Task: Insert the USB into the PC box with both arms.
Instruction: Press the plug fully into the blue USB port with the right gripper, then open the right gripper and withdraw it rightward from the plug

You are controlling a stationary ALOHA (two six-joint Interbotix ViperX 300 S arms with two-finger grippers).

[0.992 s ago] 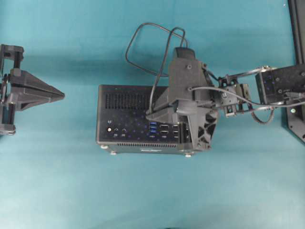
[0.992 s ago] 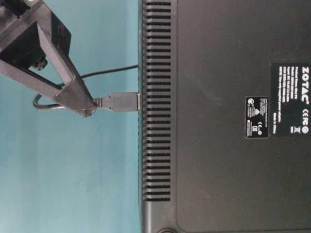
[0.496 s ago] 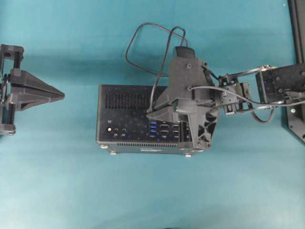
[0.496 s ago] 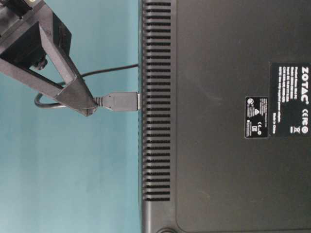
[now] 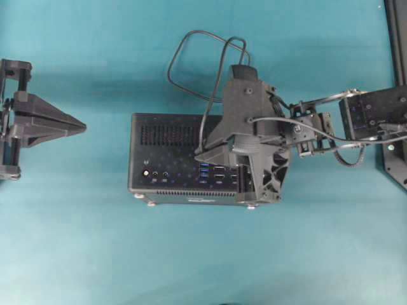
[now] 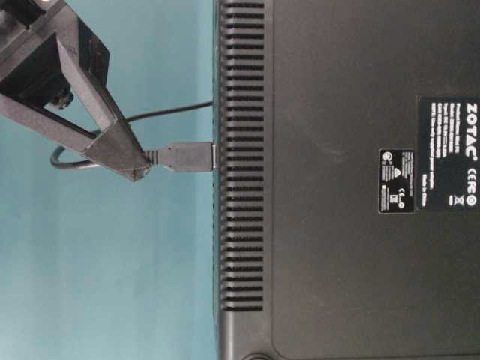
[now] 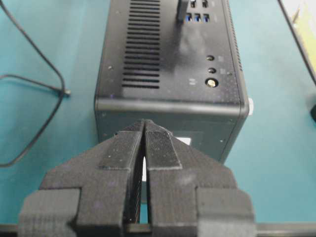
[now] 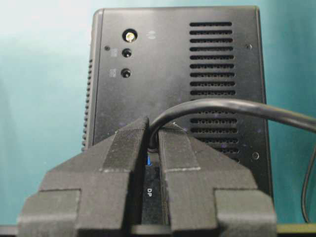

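Tabletop (image 5: 76,241) teal, bare around the gear. PC box (image 5: 165,136) black, mid-table, port face up, vent strip along its far edge, blue ports in a column near the middle. Right gripper (image 5: 203,154) poised over that face, jaws pinching the USB (image 6: 184,157) just behind its plug; plug tip meets the box's port face in the table-level view. Cable loops away past the box's far side. Left gripper (image 5: 81,127) well apart to the left, jaws pressed together, holding nothing.
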